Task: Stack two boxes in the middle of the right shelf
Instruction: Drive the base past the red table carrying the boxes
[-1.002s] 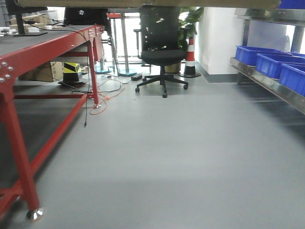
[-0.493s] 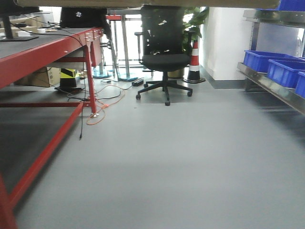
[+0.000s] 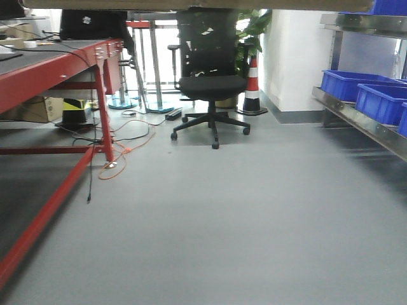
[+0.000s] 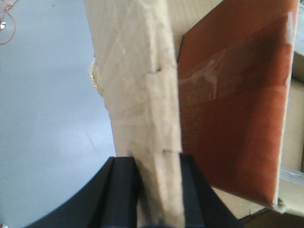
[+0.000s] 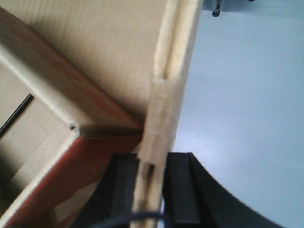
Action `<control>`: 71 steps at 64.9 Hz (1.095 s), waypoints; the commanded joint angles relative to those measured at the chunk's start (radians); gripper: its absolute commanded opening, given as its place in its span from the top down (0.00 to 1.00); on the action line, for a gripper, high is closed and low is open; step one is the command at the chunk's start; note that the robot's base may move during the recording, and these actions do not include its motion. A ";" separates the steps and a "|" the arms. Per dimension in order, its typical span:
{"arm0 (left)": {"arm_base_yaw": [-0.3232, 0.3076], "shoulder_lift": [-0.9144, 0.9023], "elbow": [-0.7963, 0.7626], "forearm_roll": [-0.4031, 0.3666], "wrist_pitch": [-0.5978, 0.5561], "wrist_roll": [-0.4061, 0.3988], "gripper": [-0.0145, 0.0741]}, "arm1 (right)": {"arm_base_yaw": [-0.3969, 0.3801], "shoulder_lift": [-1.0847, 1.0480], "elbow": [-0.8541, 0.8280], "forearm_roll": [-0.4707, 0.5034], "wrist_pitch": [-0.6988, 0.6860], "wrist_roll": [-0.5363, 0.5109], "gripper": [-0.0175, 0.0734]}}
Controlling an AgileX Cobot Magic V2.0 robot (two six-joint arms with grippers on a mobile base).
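Observation:
My left gripper [image 4: 156, 164] is shut on the upright flap [image 4: 142, 95] of an open tan cardboard box, held above the grey floor. My right gripper [image 5: 154, 161] is shut on the opposite flap [image 5: 173, 71] of that box. A red-brown box [image 4: 232, 109] lies inside it, also showing in the right wrist view [image 5: 71, 175]. In the front view only the carried box's lower edge [image 3: 191, 4] shows along the top. The right shelf [image 3: 362, 121] is a steel rack at the right edge.
Blue bins [image 3: 346, 82] sit on the steel shelf. A red-framed table [image 3: 57, 67] runs along the left, with cables [image 3: 121, 152] on the floor by its leg. A black office chair [image 3: 210, 82] and a striped cone [image 3: 252, 82] stand ahead.
The view has advanced along the aisle: the red table has slid left, its near leg has left the frame, and the chair looks closer. Both grippers keep their hold on the flaps.

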 commanded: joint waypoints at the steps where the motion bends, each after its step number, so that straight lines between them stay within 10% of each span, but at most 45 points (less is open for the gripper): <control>1: 0.001 -0.017 -0.016 0.008 -0.044 0.009 0.96 | -0.008 -0.008 -0.008 -0.031 -0.039 -0.004 0.99; 71: 0.001 -0.017 -0.016 0.008 -0.046 0.009 0.96 | -0.008 -0.008 -0.008 -0.031 -0.039 -0.004 0.99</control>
